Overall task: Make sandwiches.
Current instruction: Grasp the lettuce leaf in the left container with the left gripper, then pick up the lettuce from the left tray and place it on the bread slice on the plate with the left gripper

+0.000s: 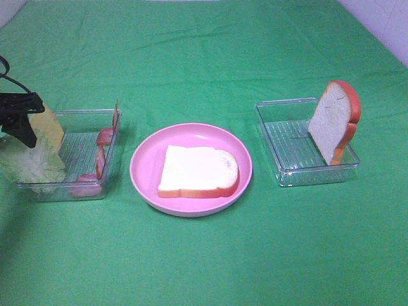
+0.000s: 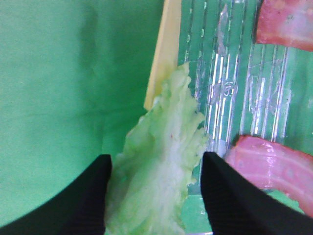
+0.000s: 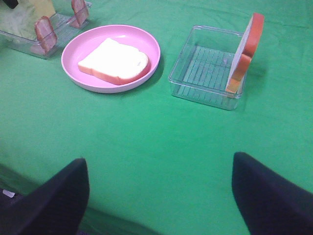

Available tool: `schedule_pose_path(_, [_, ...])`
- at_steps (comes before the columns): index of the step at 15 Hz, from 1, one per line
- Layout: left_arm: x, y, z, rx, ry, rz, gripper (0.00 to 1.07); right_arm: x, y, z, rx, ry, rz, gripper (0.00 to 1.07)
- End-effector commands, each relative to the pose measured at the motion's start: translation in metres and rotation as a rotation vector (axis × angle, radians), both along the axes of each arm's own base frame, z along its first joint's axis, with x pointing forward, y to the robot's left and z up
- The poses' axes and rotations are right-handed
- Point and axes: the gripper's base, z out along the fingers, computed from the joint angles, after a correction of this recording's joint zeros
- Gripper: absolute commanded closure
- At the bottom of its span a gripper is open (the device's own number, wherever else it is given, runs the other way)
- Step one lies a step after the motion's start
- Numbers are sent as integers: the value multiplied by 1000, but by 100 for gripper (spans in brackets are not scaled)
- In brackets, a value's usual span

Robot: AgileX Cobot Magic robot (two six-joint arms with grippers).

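lettuce leaf (image 2: 161, 176) sits inside left hand (image 2: 156, 159), cannot tell if gripped; right hand (image 3: 159, 161) open, empty.

**Clearance around the plate**

Your plate (image 1: 141, 182) has open cloth (image 1: 204, 268) at 6 and 12 o'clock. At 9 o'clock the left tray (image 1: 80, 146) sits just beside it, with bacon strips (image 1: 100, 159) standing along the near wall. At 3 o'clock is the right tray (image 1: 290, 143); a bread slice (image 1: 331, 121) stands at its far wall.

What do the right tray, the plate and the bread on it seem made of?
Right tray: clear rigid plastic, glossy; its ribbed floor glints. Plate: probably plastic, pink, smooth with a soft sheen. Bread: a toy, perhaps foam or plastic; flat uniform white face, orange crust.
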Motion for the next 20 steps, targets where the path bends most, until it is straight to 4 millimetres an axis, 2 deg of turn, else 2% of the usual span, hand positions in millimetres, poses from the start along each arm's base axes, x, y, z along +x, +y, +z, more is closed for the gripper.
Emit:
schedule_pose_path(1, [2,-4,0,-20,-3,17,74,-3,0,0,6,-30,6,33])
schedule_pose_path(4, [3,-4,0,-18,-18,21,93,-3,0,0,6,-30,6,33])
schedule_pose_path(5, [4,-4,0,-28,-22,29,105,-3,0,0,6,-30,6,33])
schedule_pose_path(10, [4,-5,2,-44,-31,41,107,-3,0,0,6,-30,6,33])
schedule_pose_path(20, [8,-19,12,-208,-88,33,107,-3,0,0,6,-30,6,33])
